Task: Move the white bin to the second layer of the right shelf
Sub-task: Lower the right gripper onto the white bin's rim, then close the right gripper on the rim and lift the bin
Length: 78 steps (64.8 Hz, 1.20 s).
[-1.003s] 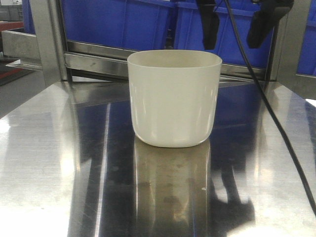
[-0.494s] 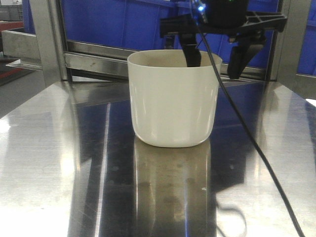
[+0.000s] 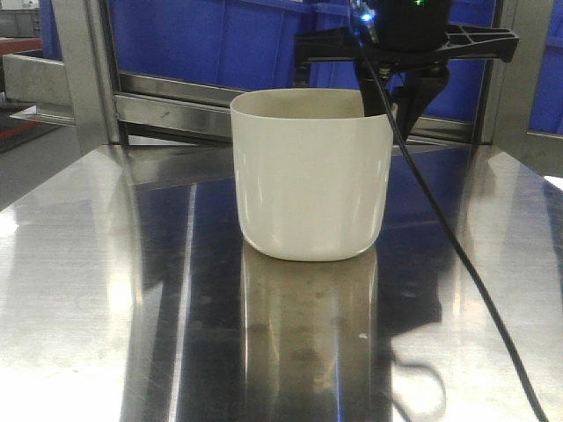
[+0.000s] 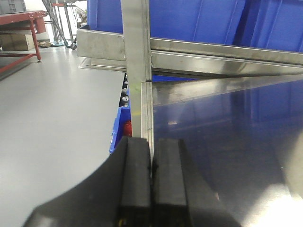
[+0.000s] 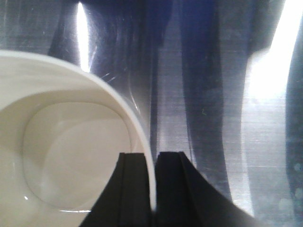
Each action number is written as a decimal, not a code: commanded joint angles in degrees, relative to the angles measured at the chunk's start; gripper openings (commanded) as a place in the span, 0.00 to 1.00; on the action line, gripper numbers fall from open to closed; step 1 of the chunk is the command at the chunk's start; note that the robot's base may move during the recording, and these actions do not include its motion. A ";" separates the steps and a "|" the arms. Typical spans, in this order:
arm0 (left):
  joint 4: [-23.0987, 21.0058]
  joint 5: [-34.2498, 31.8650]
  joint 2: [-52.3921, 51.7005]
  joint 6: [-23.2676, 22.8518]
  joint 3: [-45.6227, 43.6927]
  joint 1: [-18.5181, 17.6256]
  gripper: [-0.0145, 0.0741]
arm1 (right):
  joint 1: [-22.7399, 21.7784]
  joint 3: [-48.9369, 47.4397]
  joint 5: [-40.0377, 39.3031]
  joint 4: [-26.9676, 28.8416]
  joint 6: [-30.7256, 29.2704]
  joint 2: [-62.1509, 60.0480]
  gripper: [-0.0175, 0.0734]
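Observation:
The white bin (image 3: 308, 176) stands upright on the mirror-like steel table (image 3: 88, 290), mouth up and empty. My right gripper (image 3: 393, 104) has come down over the bin's back-right rim, with one finger inside and one outside the wall. In the right wrist view the cream rim (image 5: 142, 137) runs between the two black fingers, and the right gripper (image 5: 152, 158) is shut on it. My left gripper (image 4: 151, 144) is shut on nothing, low over the table's left edge. The right shelf second layer is out of view.
Behind the table runs a steel rack rail (image 3: 167, 110) with an upright post (image 3: 84, 70) and large blue crates (image 3: 211, 40) above it. A black cable (image 3: 457, 255) hangs from the right arm across the table's right side. Grey floor (image 4: 52, 109) lies left of the table.
My right gripper dropped from above the bin onto its back-right rim and closed on the wall. The bin nudged slightly to the right.

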 commanded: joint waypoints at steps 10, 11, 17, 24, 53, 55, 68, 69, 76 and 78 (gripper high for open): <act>0.00 -5.00 -0.87 -0.17 2.11 -0.19 0.26 | -0.22 -1.96 -0.44 -1.30 -0.64 -3.26 0.24; 0.00 -5.00 -0.87 -0.17 2.11 -0.19 0.26 | -0.22 -1.96 -0.44 -1.30 -0.64 -3.43 0.24; 0.00 -5.00 -0.87 -0.17 2.11 -0.19 0.26 | -0.22 -1.96 -0.31 -1.41 -0.64 -5.15 0.24; 0.00 -5.00 -0.87 -0.17 2.11 -0.19 0.26 | -0.29 -1.63 0.05 -3.22 -4.03 -7.91 0.24; 0.00 -5.00 -0.87 -0.17 2.11 -0.19 0.26 | -13.90 19.77 -17.95 3.11 -24.62 -28.80 0.24; 0.00 -5.00 -0.87 -0.17 2.11 -0.19 0.26 | -15.68 22.31 -19.76 4.07 -25.46 -30.41 0.24; 0.00 -5.00 -0.87 -0.17 2.11 -0.19 0.26 | -25.08 33.79 -28.40 15.75 -40.36 -41.28 0.24; 0.00 -5.00 -0.87 -0.17 2.11 -0.19 0.26 | -25.60 34.85 -28.64 16.71 -41.32 -41.97 0.24; 0.00 -5.00 -0.87 -0.17 2.11 -0.19 0.26 | -28.80 39.85 -29.61 18.69 -44.21 -47.22 0.24; 0.00 -5.00 -0.87 -0.17 2.11 -0.19 0.26 | -29.70 41.46 -29.79 18.82 -44.21 -48.60 0.24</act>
